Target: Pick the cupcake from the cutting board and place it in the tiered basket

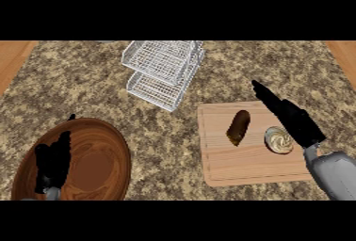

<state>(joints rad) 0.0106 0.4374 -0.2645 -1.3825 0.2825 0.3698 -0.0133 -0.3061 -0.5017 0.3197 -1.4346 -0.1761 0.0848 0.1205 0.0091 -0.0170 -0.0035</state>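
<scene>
We are holding our right hand [288, 115] with straight fingers just beside the cupcake [279, 140] on the cutting board [236, 162]; our left hand [54, 162] is resting open.

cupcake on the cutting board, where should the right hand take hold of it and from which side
Probably round the cupcake's sides, coming from its right. It stands upright with the swirled top facing up, so the round wall is what offers a hold. The right hand is already beside it, fingers straight, while a dark oblong food item lies on the cutting board to its left.
</scene>
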